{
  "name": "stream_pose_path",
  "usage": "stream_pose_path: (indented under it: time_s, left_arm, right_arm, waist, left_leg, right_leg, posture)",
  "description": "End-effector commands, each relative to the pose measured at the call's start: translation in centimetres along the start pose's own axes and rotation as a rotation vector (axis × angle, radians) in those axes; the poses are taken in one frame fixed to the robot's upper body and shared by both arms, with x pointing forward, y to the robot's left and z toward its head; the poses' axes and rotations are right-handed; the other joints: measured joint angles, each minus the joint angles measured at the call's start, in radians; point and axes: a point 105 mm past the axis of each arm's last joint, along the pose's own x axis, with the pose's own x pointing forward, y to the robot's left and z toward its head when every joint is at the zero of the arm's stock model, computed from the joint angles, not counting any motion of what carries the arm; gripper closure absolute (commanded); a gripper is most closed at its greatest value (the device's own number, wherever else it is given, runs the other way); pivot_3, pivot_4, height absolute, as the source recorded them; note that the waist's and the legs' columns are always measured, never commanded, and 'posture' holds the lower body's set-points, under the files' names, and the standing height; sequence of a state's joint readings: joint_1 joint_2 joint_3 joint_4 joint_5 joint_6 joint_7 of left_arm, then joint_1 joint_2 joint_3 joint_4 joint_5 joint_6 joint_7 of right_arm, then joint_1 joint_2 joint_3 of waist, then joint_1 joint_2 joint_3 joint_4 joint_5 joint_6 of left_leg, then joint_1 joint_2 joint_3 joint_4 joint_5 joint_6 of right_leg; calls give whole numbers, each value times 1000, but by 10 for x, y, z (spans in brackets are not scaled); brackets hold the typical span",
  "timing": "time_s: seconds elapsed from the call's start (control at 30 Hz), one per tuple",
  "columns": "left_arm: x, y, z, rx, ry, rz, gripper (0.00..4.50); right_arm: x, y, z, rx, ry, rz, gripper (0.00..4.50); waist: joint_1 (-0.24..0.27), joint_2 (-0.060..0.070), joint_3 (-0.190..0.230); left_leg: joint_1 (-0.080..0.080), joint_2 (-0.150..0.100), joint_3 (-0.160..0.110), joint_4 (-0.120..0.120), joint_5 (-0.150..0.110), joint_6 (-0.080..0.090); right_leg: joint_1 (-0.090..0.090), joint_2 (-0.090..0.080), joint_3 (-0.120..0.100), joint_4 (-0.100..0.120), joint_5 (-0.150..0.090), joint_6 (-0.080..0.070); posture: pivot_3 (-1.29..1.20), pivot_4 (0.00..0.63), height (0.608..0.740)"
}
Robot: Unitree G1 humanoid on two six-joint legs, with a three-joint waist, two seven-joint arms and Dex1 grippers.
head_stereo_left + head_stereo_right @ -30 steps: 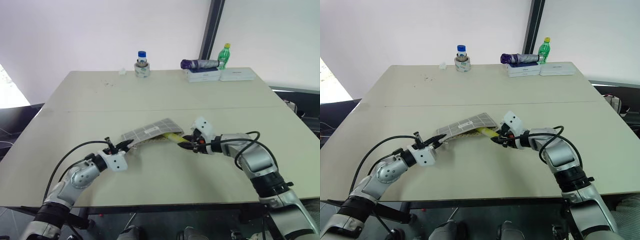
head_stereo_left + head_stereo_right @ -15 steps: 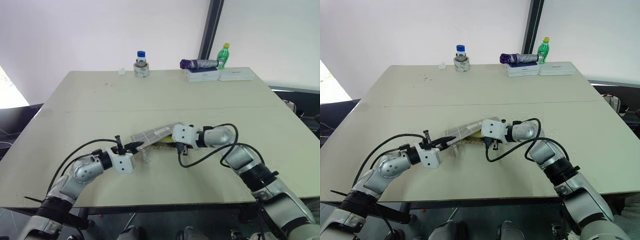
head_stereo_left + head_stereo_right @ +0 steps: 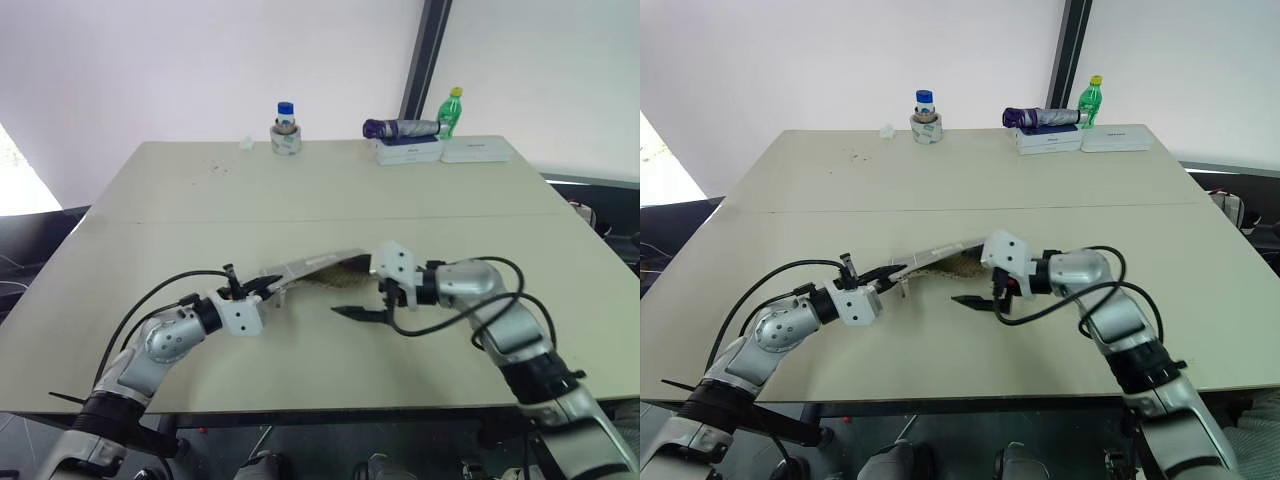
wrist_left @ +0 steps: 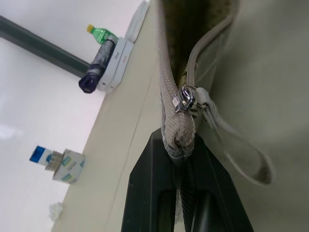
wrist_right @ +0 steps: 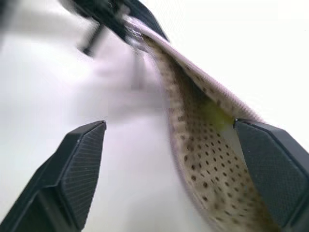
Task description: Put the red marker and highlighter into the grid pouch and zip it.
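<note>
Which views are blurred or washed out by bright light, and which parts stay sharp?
Right wrist view: the table behind glares to white and the far end of the pouch smears, while the finger pads stay crisp. Left wrist view: the zipper slider is sharp and the distant bottle soft. Left eye view: a blown-out patch at the left edge.

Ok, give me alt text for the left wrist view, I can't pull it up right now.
The left end effector is shut on the end of the grid pouch, beside the metal zipper slider and its pale pull tab. The pouch mouth gapes open above the table. Far off stand a green bottle and a blue-capped jar.
</note>
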State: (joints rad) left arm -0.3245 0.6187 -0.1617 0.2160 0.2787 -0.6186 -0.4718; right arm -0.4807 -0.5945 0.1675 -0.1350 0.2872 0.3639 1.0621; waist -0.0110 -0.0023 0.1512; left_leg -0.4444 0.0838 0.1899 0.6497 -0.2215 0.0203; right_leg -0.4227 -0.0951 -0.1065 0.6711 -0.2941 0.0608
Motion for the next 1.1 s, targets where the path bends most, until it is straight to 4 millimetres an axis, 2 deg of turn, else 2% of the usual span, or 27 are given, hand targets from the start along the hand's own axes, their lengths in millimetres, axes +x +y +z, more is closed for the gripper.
stream_pose_path:
  time_s: [0.03, 0.13, 0.2, 0.3, 0.43, 0.63, 0.77, 0.9, 1.0, 1.1]
  left_arm:
    - [-5, 15, 4, 19, -16, 64, 4500]
    - [-6, 12, 0, 16, -2, 62, 4500]
    - [-6, 11, -1, 10, 1, 66, 4500]
    - [-5, 8, -2, 7, 1, 63, 4500]
    - [-3, 5, -3, 0, -3, 62, 4500]
    - [4, 1, -1, -10, -24, 57, 4500]
    - [4, 1, -1, -14, -24, 60, 4500]
    - [2, 0, -1, -12, -21, 58, 4500]
    - [0, 0, -2, -11, -14, 61, 4500]
    - [-1, 1, -2, -11, -8, 73, 4500]
  right_arm:
    - [-24, 0, 19, 6, -82, -47, 65]
    - [-49, -16, 6, 57, -65, -203, 65]
    - [-70, -32, -15, 44, 26, -363, 65]
    - [-96, -34, -33, 74, 78, -479, 65]
    - [-122, -37, -46, 108, 108, -627, 65]
    - [-137, -49, -67, 105, 216, -742, 65]
    - [-143, -52, -98, 253, 342, -745, 65]
    - [-143, -61, -113, 404, 350, -785, 65]
    - [-141, -61, -117, 516, 317, -777, 874]
    - [-137, -60, -113, 546, 288, -754, 2274]
  waist:
    - [0, 0, 0]
    - [-1, 0, 0]
    - [0, 0, 0]
    - [2, 0, 0]
    - [-1, 0, 0]
    - [-2, 0, 0]
    - [-2, 0, 0]
    - [-3, 0, 0]
    - [-3, 0, 0]
    - [-2, 0, 0]
  left_leg:
    - [0, 0, 0, 0, 0, 0]
    - [0, 0, -1, 0, -1, 1]
    - [1, 0, -1, 0, -1, 1]
    - [1, -1, -1, 0, -1, 1]
    - [1, -1, -1, 0, -1, 1]
    - [2, 0, -1, 0, -1, 1]
    - [2, -1, -1, 0, 0, 1]
    - [2, 0, -1, 0, 0, 1]
    - [2, 0, -1, 0, 0, 1]
    - [2, 0, -1, 0, 0, 1]
  right_leg:
    - [0, 0, 0, 0, 0, 0]
    - [0, 0, 0, 0, 0, 0]
    - [1, 0, 0, 0, 0, 0]
    - [1, 0, 0, 0, 0, 0]
    - [1, 0, 0, 0, 0, 0]
    - [2, 1, 0, 0, 0, 0]
    - [2, 0, 0, 0, 0, 0]
    - [2, 1, 0, 0, 0, 0]
    - [2, 1, 0, 0, 0, 0]
    - [2, 1, 0, 0, 0, 0]
  posture:
    - [0, 150, 740]
    - [0, 150, 740]
    - [0, 150, 740]
    - [0, 150, 740]
    - [0, 150, 740]
    - [0, 150, 740]
    - [0, 150, 740]
    - [0, 150, 740]
    - [0, 150, 740]
    - [0, 150, 740]
